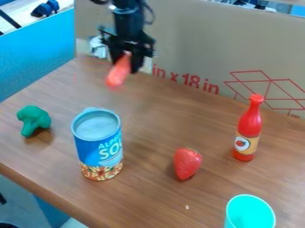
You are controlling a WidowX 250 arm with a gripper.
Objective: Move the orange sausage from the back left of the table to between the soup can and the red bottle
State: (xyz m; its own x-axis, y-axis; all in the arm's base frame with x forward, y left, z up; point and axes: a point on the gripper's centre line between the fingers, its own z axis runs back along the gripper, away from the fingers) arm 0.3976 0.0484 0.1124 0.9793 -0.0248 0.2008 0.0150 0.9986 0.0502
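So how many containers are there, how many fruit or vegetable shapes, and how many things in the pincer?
Containers: 3 (can, bottle, cup)
Fruit or vegetable shapes on the table: 2 (strawberry, broccoli)
In the pincer: 1 (orange-red thing, its kind hard to tell)
Total: 6

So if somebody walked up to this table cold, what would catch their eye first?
Probably the big blue soup can, standing left of center. Then the bright red ketchup bottle, upright on the right, with a strawberry between them. Up at the back, the black claw holds a blurred orange-red object.
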